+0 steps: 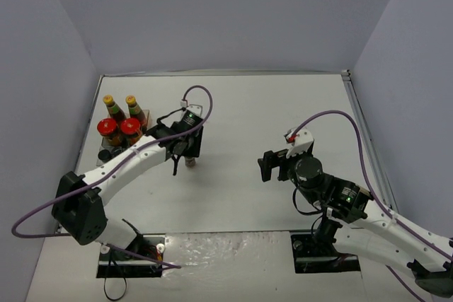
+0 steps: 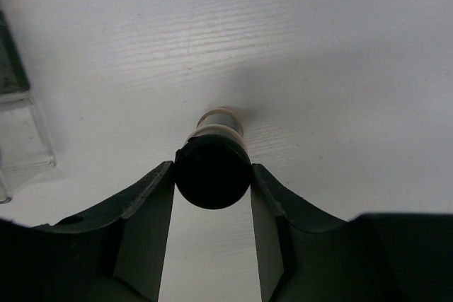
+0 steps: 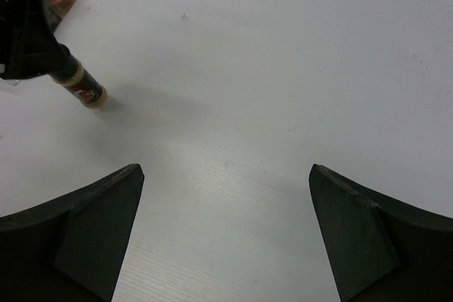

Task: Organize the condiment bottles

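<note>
My left gripper [image 1: 185,155] is shut on the black cap of a small spice jar [image 2: 212,171], which hangs from the fingers at or just above the table, right of the rack. The right wrist view shows the same jar [image 3: 83,87] tilted, with a cream body and a red label. Two slim sauce bottles [image 1: 112,107] with yellow caps and two red-lidded jars [image 1: 107,129] stand in the clear brownish rack [image 1: 106,153]. Other black-capped spice jars show at the front of the rack. My right gripper [image 1: 269,167] is open and empty over bare table [image 3: 226,175].
The rack's clear corner [image 2: 21,132] shows at the left edge of the left wrist view. Grey walls enclose the white table on three sides. Purple cables loop above both arms.
</note>
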